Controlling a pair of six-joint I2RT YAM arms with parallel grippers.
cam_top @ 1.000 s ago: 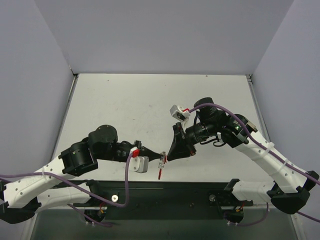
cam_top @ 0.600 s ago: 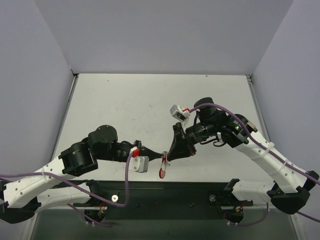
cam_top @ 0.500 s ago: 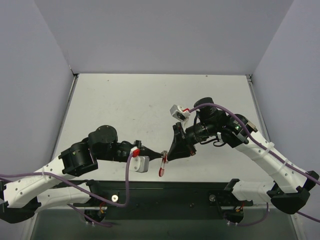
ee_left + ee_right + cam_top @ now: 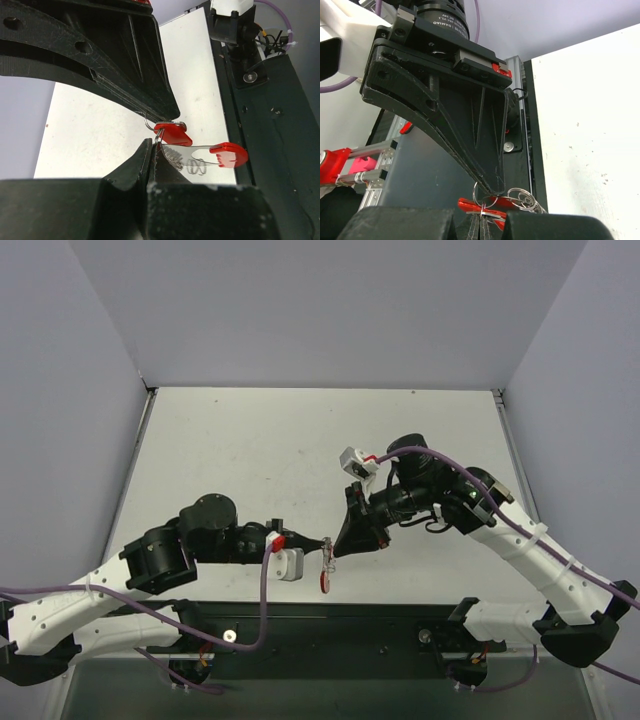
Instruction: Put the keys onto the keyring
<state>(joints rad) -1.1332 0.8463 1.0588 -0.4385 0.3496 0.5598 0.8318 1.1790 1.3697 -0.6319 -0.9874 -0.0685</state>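
Both grippers meet tip to tip above the table's near edge. My left gripper (image 4: 322,542) (image 4: 152,145) is shut on a thin wire ring of the keyring (image 4: 158,136). My right gripper (image 4: 337,550) (image 4: 481,222) is shut where that ring meets a small flat silver piece with a red head, the key (image 4: 172,134). A silver strip with a red end (image 4: 227,154) and silvery coils (image 4: 520,197) dangle below the pinch. That red end hangs under the tips in the top view (image 4: 325,580). A red part (image 4: 470,204) shows just above my right fingertips.
The white table (image 4: 250,450) stretches away behind the arms, with grey walls on three sides. A black rail with mounts (image 4: 330,625) runs along the near edge, right under the hanging red piece. Purple cables trail from both arms.
The hanging red piece has swung and turned from edge-on to a broader face. Both gripper tips have shifted slightly, still pinched together at the same spot.
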